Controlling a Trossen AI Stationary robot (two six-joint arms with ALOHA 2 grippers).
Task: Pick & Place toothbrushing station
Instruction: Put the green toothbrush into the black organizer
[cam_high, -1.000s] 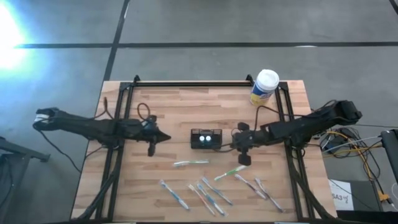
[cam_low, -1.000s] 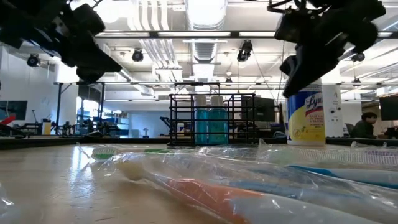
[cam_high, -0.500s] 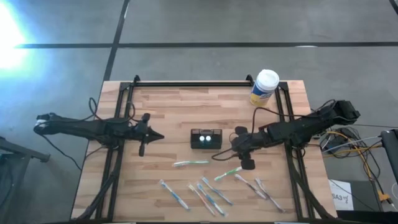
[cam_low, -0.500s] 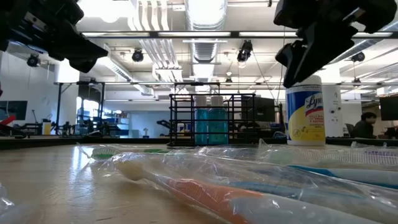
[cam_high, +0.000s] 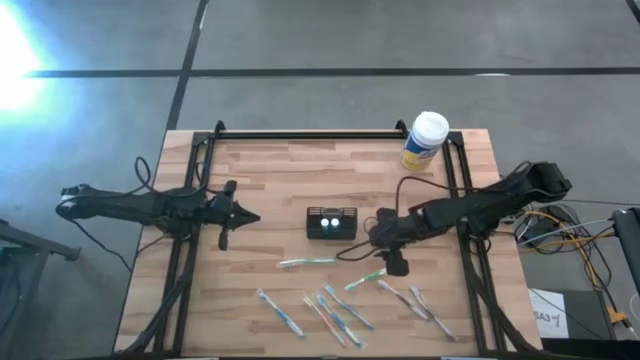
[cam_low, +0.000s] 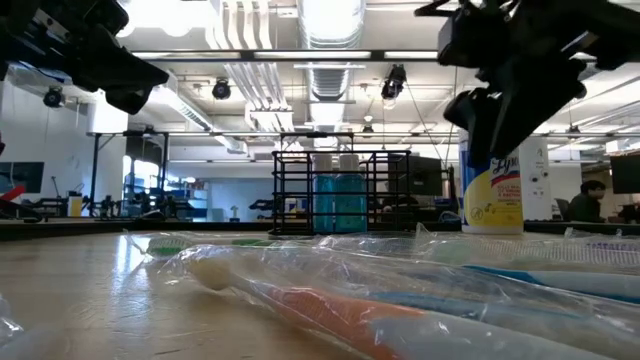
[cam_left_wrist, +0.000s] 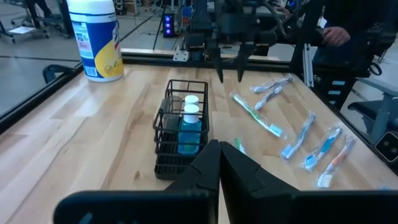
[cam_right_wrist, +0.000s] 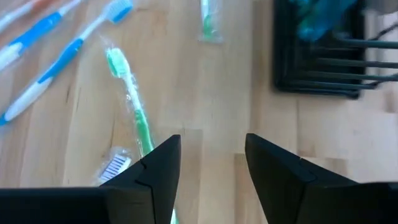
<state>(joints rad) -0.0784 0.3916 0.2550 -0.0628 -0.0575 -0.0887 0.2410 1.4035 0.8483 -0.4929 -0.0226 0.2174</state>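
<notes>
A: Roughly mid-table: caddy (cam_high: 331, 223) stands upright on the wooden table (cam_high: 270, 180), between the two arms.

B: Fingers against it?

A: Right gripper (cam_high: 375, 233) hangs just right of the caddy, apart from it, fingers spread wide, nothing between them. Left gripper (cam_high: 243, 216) is well to the left, fingers pressed together, empty.

B: What does the right wrist view add?

A: Caddy's black wall (cam_right_wrist: 317, 62) off to one side of the open fingers (cam_right_wrist: 277, 171), not between them. A green toothbrush (cam_right_wrist: 132, 112) in clear wrap runs up to one finger.

B: And the left wrist view?

A: Two blue bottles with white caps (cam_left_wrist: 189, 127) inside the caddy; from above only the caps show. The far arm's spread fingers (cam_left_wrist: 228, 68) hang beyond the caddy.

B: Low view?

A: Wrapped toothbrushes (cam_low: 340, 300) close to the lens, caddy behind them. A white-capped canister (cam_high: 424, 140) stands at the far right corner.
</notes>
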